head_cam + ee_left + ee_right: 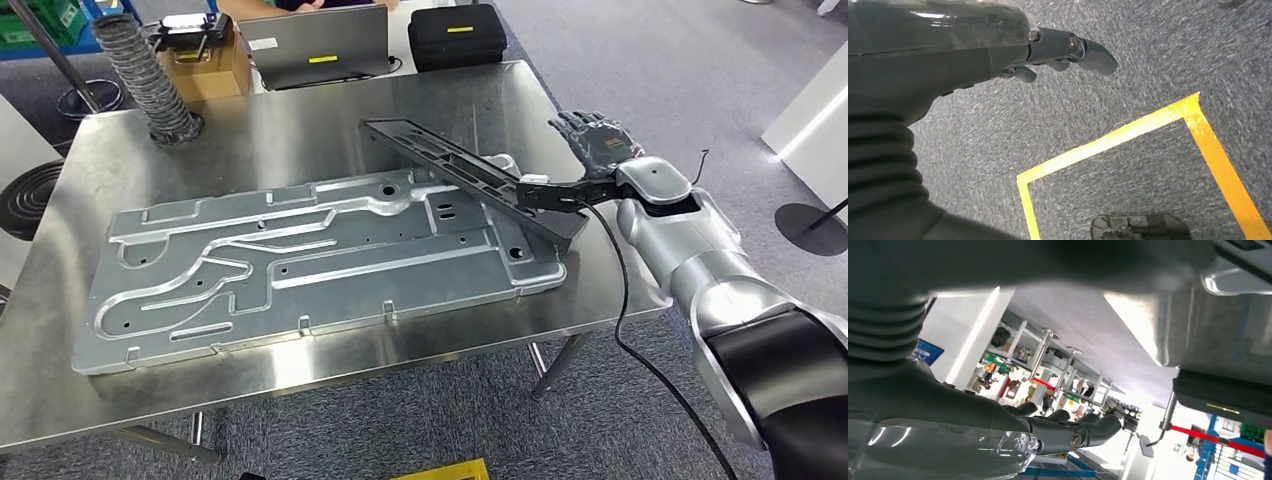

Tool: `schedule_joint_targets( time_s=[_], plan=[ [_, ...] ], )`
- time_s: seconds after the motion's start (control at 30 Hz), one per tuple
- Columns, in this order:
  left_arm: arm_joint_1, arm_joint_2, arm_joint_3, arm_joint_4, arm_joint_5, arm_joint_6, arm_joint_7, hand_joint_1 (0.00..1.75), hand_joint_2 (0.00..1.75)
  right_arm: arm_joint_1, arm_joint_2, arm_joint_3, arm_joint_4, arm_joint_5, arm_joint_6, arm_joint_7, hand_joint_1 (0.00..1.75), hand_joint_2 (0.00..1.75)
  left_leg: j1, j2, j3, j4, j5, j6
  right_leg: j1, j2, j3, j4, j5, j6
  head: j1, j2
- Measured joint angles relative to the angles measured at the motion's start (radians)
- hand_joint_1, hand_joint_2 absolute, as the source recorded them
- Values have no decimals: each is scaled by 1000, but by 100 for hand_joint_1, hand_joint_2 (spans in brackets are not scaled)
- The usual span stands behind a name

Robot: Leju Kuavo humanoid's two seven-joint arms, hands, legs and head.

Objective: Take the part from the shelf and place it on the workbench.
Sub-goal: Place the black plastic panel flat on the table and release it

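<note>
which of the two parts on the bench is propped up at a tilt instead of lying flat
The long black part: it slants across the far right corner of the big silver stamped panel, which lies flat on the steel workbench.

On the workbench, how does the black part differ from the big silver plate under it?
The long black part is narrow and dark; the stamped silver plate is broad and shiny. The black part lies tilted, its near end raised, while the silver plate lies flat on the workbench. Both are elongated and lie on the workbench, the black part's near end on the plate.

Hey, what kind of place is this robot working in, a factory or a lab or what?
Probably a factory-style workshop or test floor: a stainless steel workbench bearing a large stamped grey metal panel, yellow floor marking tape on grey carpet, and shelving racks behind.
</note>
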Motion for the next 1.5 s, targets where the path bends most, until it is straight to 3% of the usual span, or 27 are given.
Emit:
schedule_joint_targets(
  time_s=[0.03, 0.07, 0.1, 0.17, 0.2, 0.33, 0.4, 0.47, 0.5, 0.53, 0.57, 0.63, 0.7, 0.77, 0.87, 0.97, 1.0, 1.03, 1.07, 1.13, 1.2, 1.3, 1.37, 1.4, 1.5],
  plan=[
    [1, 0, 0, 0, 0, 0, 0, 0, 0, 2, -1, -4, 0, -4, -2, -5, 0, 0, 0, 0, -1, -2, 14, -1, 0, 1, 0, 2, -1, 0, 0, 0],
    [1, 1, 0, 0, 0, 0, 0, 0, 0, 3, -2, -9, 0, -8, -6, -11, 0, 0, 1, 0, 17, -41, 45, -1, 0, 2, 0, 5, -3, 1, 0, 0],
    [1, 1, 0, 0, 0, 0, 0, 0, 0, 4, -3, -14, -1, -12, -10, -17, 0, 0, 1, 0, 48, -109, 83, 1, 0, 3, 0, 8, -6, 4, 0, 0],
    [-1, 2, 0, 0, 2, 0, 0, 0, 0, 4, -8, -25, -2, -24, -19, -32, 0, 0, 0, 0, 104, -228, 126, 9, 3, 6, -3, 17, -11, 13, 0, 0],
    [-1, 2, 0, 0, 4, -1, 0, 0, 0, 5, -12, -31, -4, -31, -24, -40, 0, 0, -1, 0, 118, -257, 131, 13, 4, 6, -5, 20, -12, 18, 0, 0],
    [1, 2, 4, 0, 10, -1, -3, 0, 0, 17, -31, -57, -21, -52, -37, -67, 0, 0, -2, -1, 120, -271, 136, 37, 1, 5, -11, 33, -21, 40, 0, 0],
    [1, 2, 8, 0, 13, -2, -8, 0, 0, 21, -46, -69, -29, -57, -37, -69, 0, 0, 0, -1, 120, -274, 139, 47, -2, 3, -47, 115, -71, 51, 0, 0],
    [5, 2, 12, 0, 17, -3, -12, 0, 0, 29, -61, -79, -35, -60, -36, -69, 0, 0, 0, -2, 119, -274, 139, 50, -3, 3, -113, 254, -134, 58, 0, 0],
    [7, 2, 14, 0, 17, -4, -12, 0, 0, 35, -68, -84, -37, -60, -35, -70, 0, 0, -1, -2, 119, -274, 139, 50, -3, 3, -137, 302, -146, 59, 0, 0],
    [8, 2, 16, 0, 18, -5, -12, 0, 0, 42, -75, -88, -40, -61, -35, -70, 0, 0, -1, -2, 119, -274, 139, 51, -4, 3, -144, 314, -140, 59, 0, 0],
    [9, 2, 17, 0, 19, -6, -12, 0, 0, 46, -82, -92, -44, -62, -35, -70, 0, 0, -2, -2, 120, -274, 139, 50, -4, 3, -130, 283, -115, 57, 0, 0],
    [8, 1, 19, 0, 20, -10, -12, 0, 0, 48, -96, -101, -53, -64, -35, -72, 0, 0, -3, -3, 121, -274, 138, 49, -2, 3, -62, 139, -47, 46, 0, 0],
    [7, 0, 20, 0, 22, -14, -12, 0, 0, 46, -104, -107, -61, -65, -35, -72, 0, 0, -6, -2, 120, -273, 137, 43, 5, 2, -11, 33, -13, 34, 0, 0],
    [7, -1, 20, 0, 25, -17, -12, 0, 0, 47, -106, -109, -65, -65, -34, -72, 0, 0, -6, -1, 120, -274, 137, 34, 11, 1, -4, 16, -11, 26, 0, 0],
    [5, -1, 21, 0, 27, -20, -12, 0, 0, 50, -108, -113, -72, -65, -33, -68, 0, 0, -7, 0, 110, -248, 113, 19, 3, 0, 2, 2, -3, 12, 0, 0],
    [5, -1, 23, 0, 27, -21, -12, 0, 0, 57, -108, -117, -76, -65, -33, -67, 0, 0, -4, 0, 38, -74, 18, 9, 1, -2, 5, -3, 0, 4, 0, 0],
    [5, -1, 23, 0, 27, -21, -12, 0, 0, 62, -109, -117, -76, -65, -33, -66, 0, 0, -3, 0, 14, -17, -3, 6, 1, -3, 4, -1, 0, 4, 0, 0],
    [6, 0, 24, 0, 27, -22, -11, 0, 0, 68, -110, -118, -76, -65, -33, -66, 0, 0, -2, 1, 4, 8, -5, 4, 1, -3, 4, 0, 0, 4, 0, 0],
    [7, 0, 24, 0, 27, -22, -11, 0, 0, 73, -111, -118, -76, -66, -34, -66, 0, 0, -1, 1, 12, -6, 12, 3, 0, -3, 4, 2, -1, 4, 0, 0],
    [6, 0, 25, 0, 28, -24, -11, 0, 0, 78, -115, -120, -76, -66, -35, -66, 0, 0, 2, 1, 75, -132, 76, 4, -1, -2, 3, 9, -3, 8, 0, 0],
    [6, 1, 25, 0, 31, -27, -11, 0, 0, 80, -121, -123, -77, -68, -36, -67, 0, 0, 2, 1, 129, -242, 113, 11, 2, 0, -3, 19, -5, 17, 0, 0],
    [7, 1, 29, 0, 38, -29, -12, 0, 0, 82, -132, -126, -78, -70, -37, -69, 0, 0, -2, -1, 134, -264, 122, 27, 3, 0, -11, 22, 1, 35, 0, 0],
    [8, 1, 34, 0, 40, -29, -15, 0, 0, 83, -140, -128, -78, -72, -37, -70, 0, 0, -1, 0, 129, -270, 134, 42, -1, 0, -20, 42, -22, 45, 0, 0],
    [8, 1, 36, 0, 41, -29, -17, 0, 0, 84, -144, -130, -78, -73, -37, -70, 0, 0, 1, 1, 125, -273, 140, 49, -4, 0, -34, 79, -54, 51, 0, 0],
    [8, 1, 41, 0, 41, -30, -18, 0, 0, 91, -149, -134, -77, -77, -39, -69, 0, 0, -1, 1, 105, -273, 155, 55, -7, 0, -100, 268, -166, 62, 0, 0]
  ],
)
